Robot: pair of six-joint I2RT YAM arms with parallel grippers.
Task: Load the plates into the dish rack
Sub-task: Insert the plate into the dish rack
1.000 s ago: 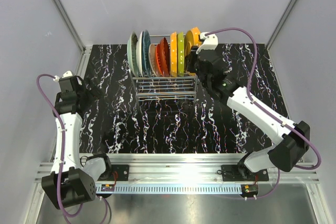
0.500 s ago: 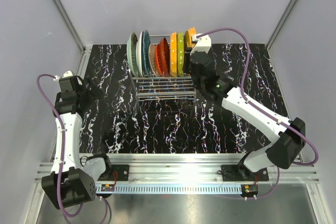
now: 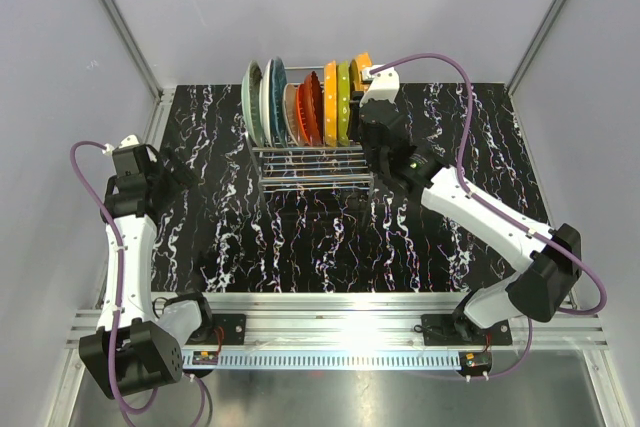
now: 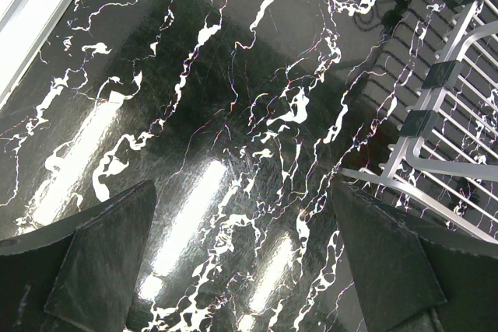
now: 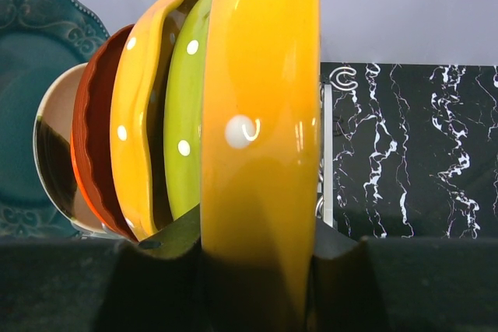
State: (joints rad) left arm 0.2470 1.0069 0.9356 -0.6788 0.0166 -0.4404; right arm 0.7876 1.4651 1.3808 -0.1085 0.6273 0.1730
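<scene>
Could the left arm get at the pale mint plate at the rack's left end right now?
Probably yes: the left gripper is open and empty, the mint plate stands outermost on its side, with bare table between.

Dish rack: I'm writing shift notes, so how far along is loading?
Nearly done: eight plates stand on edge in the dish rack. In hand: the right jaws clamp a dotted orange plate at the rack's right end, not yet released. Left: letting go; no loose plates show elsewhere.
</scene>
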